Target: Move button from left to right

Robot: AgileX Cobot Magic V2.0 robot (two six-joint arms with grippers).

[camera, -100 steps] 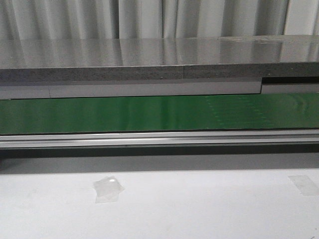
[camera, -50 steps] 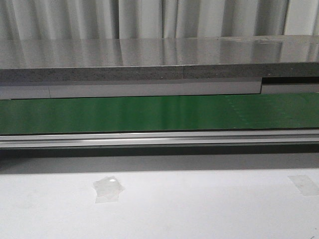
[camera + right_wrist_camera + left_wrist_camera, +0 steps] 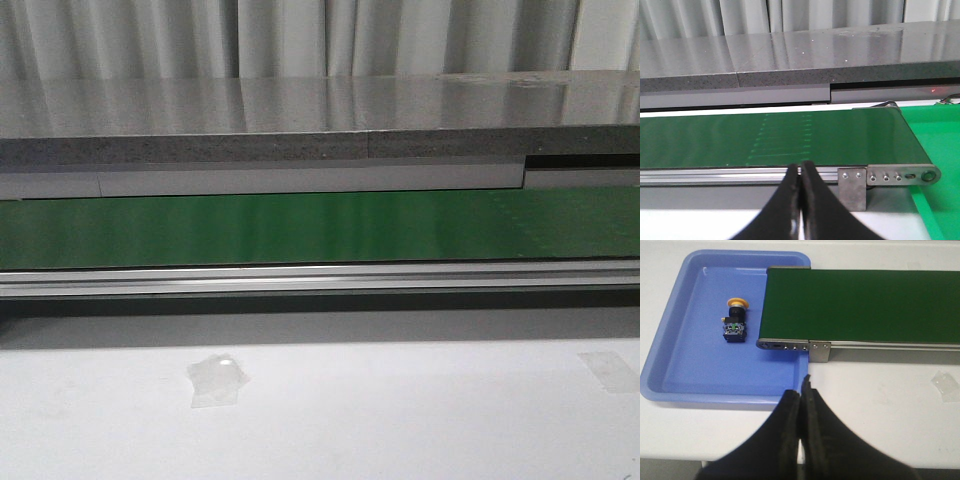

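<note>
The button (image 3: pixel 735 321), a yellow-orange cap on a black body with a small green mark, lies on its side in a blue tray (image 3: pixel 675 360) at the left end of the green conveyor belt (image 3: pixel 865 305). My left gripper (image 3: pixel 801 390) is shut and empty, above the tray's near rim, well clear of the button. My right gripper (image 3: pixel 801 170) is shut and empty in front of the belt's (image 3: pixel 790 137) right end. Neither gripper nor the button shows in the front view, only the belt (image 3: pixel 320 228).
A green tray (image 3: pixel 940 145) lies at the belt's right end. Metal end brackets (image 3: pixel 820 351) (image 3: pixel 855 187) stick out from the belt's frame. A grey stone ledge (image 3: pixel 320 130) runs behind the belt. Bits of clear tape (image 3: pixel 215 378) lie on the white table.
A faint pattern of marks on the belt has drifted to the right in the front view. My left gripper has risen and turned. Nothing else has moved.
</note>
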